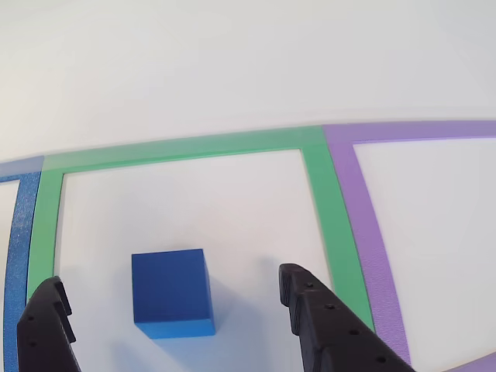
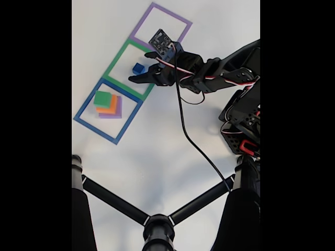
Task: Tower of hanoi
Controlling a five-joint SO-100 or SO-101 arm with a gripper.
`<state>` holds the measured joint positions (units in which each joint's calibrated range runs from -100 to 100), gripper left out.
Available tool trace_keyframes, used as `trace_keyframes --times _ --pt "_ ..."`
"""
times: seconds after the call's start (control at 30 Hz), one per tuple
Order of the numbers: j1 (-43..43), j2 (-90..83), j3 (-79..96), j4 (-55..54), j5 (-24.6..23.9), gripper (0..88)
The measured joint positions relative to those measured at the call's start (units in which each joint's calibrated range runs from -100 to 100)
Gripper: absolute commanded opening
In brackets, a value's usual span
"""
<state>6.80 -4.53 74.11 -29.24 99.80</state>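
1. We note the blue cube (image 1: 172, 293) resting on the white worktop (image 1: 232, 62) inside the green tape square (image 1: 318, 194), apart from the green-orange-purple stack (image 2: 107, 104) in the blue tape square (image 2: 84, 121).
2. Claw (image 1: 167, 310) spread open, fingers either side of the cube, touching neither; nothing gripped.
3. Our judgement: smallest block sits in the middle square, and we cannot tell whether this is a release or an approach.
4. Next move calls for either closing squarely on the cube, or lifting clear without nudging it.
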Motion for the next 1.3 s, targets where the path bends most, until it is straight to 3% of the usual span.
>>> trace_keyframes --times 0.8,1.3 --pt "-4.08 5.88 -2.06 -3.4 0.0 19.5" --pt "-5.54 6.55 -3.78 -3.4 0.0 5.2"
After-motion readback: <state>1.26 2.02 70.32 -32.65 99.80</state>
